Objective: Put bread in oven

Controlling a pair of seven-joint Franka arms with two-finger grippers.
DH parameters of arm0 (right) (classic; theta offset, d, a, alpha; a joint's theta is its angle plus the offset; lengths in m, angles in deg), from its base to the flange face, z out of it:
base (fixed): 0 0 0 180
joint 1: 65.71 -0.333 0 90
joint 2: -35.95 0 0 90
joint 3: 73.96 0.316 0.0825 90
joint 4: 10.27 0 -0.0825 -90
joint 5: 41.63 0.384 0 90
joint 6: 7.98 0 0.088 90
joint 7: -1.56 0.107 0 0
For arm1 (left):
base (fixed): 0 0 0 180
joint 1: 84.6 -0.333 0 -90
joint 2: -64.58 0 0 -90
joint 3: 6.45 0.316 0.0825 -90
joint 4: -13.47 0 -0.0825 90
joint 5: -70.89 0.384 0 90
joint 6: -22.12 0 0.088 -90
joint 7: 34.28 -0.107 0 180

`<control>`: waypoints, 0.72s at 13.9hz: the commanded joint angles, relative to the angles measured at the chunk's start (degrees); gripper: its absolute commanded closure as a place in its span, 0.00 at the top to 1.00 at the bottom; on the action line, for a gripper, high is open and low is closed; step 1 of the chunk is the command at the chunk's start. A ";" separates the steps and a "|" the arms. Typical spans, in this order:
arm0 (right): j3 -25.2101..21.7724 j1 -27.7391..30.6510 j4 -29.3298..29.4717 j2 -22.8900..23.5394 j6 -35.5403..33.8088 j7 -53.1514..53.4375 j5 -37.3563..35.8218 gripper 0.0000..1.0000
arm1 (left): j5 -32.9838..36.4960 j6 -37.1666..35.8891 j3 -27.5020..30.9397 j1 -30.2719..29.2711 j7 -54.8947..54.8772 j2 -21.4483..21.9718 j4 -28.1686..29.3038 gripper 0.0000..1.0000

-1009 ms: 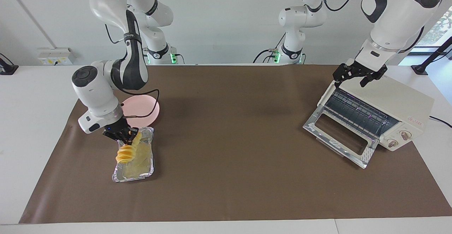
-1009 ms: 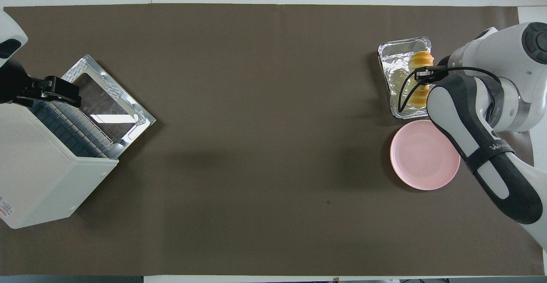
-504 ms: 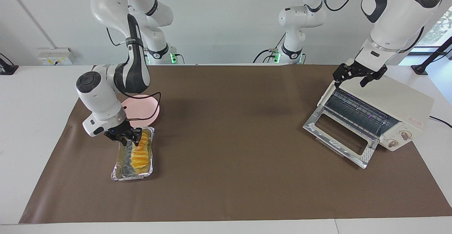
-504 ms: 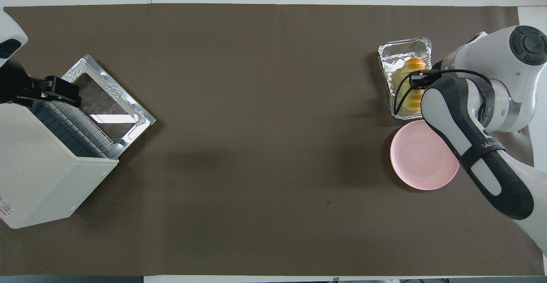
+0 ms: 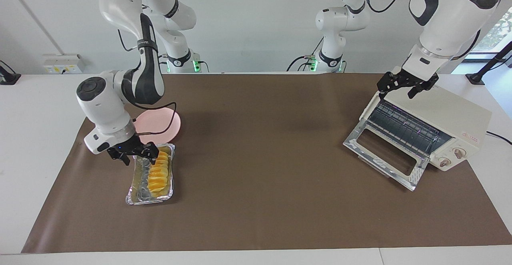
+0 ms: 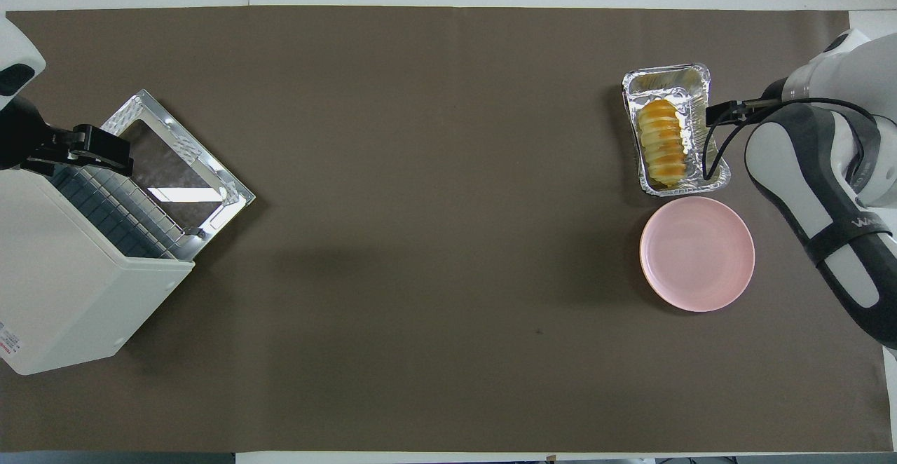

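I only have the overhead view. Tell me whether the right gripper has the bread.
Observer: No. The right gripper is open over the foil tray's rim, beside the bread, which lies flat in the tray, ungripped.
Operator: Check the left gripper against the oven.
Observer: The left gripper is open, hanging at the oven's top front edge; I cannot tell whether it touches.
Operator: Report the oven's front.
Observer: Its door is folded down, and two knobs sit beside the opening.
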 commanded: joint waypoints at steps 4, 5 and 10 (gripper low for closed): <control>0.64 0.15 -0.48 4.11 4.52 -0.94 0.47 0.97 | -0.73 0.55 -0.27 -0.62 0.47 1.09 1.33 1.00; 0.64 0.06 -0.74 4.11 4.78 -0.77 0.47 0.96 | -0.73 0.55 -0.27 -0.62 0.47 1.09 1.33 1.00; 0.64 0.06 -6.63 3.06 10.05 -1.12 0.47 0.63 | -0.73 0.55 -0.27 -0.62 0.47 1.18 1.33 1.00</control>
